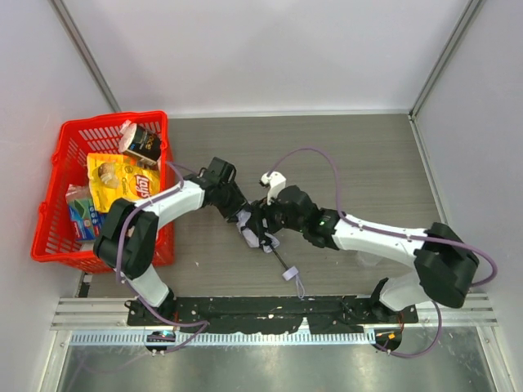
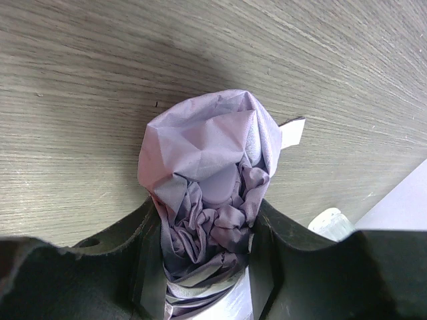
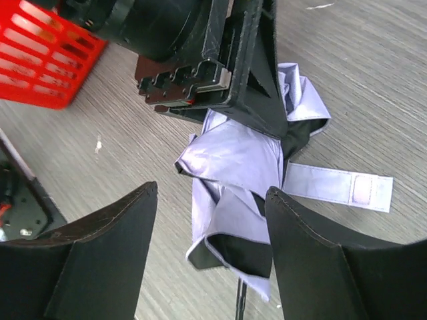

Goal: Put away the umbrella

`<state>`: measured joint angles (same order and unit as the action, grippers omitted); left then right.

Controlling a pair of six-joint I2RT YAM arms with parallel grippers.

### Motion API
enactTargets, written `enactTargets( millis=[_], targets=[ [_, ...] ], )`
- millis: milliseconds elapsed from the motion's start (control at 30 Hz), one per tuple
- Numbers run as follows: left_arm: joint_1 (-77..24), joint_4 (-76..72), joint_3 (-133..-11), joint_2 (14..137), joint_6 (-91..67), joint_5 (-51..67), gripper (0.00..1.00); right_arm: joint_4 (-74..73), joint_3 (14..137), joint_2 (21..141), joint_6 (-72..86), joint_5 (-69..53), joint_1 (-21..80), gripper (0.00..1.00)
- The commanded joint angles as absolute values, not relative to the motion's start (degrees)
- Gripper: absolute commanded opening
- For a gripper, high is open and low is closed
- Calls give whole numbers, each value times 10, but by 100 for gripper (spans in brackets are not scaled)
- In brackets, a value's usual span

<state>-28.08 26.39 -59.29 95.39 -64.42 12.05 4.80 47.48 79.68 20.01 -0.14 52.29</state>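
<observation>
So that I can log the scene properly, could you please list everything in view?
umbrella: one, pale lavender with a black shaft, mid-table, canopy bunched
basket: one, red, at the table's left edge
chip bag: one, yellow, in the basket
dark packet: one, black and white, at the basket's far end
box: one, blue-green, in the basket's near left
table: one, grey wood grain
left arm: one, black and white, jaws shut on the canopy
right arm: one, black and white, jaws open over the canopy
</observation>
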Motion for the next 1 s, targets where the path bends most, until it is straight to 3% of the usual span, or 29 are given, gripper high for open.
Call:
enactTargets(
  millis=[0,400,833,867,933,967],
  targets=[
    [-287,248,-603,935,-670,123,0,87,526,846,138,19,543,70],
    [-291,250,-605,929,-693,120,0,68,565,969,61,154,597,70],
    [-300,248,-594,890,-751,136,0,133,551,1024,60,156,596,45],
    [-301,244,-592,887,-753,137,0,137,548,1027,62,155,597,47],
    [-302,243,-592,886,-758,143,0,146,544,1033,65,166,597,60],
    [-303,243,-593,885,-759,146,0,147,544,1034,64,166,596,60]
  ],
)
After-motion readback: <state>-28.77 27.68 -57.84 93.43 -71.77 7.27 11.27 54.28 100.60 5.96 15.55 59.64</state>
